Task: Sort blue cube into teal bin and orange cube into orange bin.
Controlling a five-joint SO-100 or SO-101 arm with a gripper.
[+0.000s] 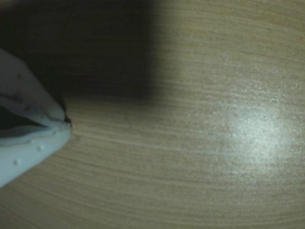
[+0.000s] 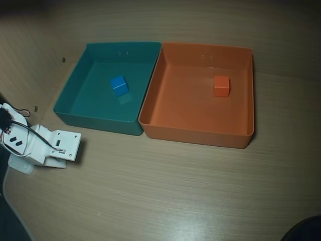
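Blue cube point(image 2: 119, 85) in teal bin point(image 2: 75, 83); orange cube point(image 2: 221, 86) in orange bin point(image 2: 195, 133).

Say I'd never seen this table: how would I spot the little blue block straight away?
In the overhead view, two big square trays sit side by side on the wooden table. Look in the left one, the teal bin: the blue cube lies inside. The only other block is orange, in the orange bin.

The table point(image 2: 175, 191) looks like pale wood-grain laminate, smooth with a soft sheen that catches a bright glare patch in the wrist view. The teal bin point(image 2: 75, 85) and orange bin point(image 2: 200, 134) look like smooth plastic, the teal floor glossy enough to mirror the blue cube point(image 2: 119, 85). The orange cube point(image 2: 221, 86) appears matt, and the gripper point(image 1: 64, 121) is white plastic with a slightly bumpy surface.
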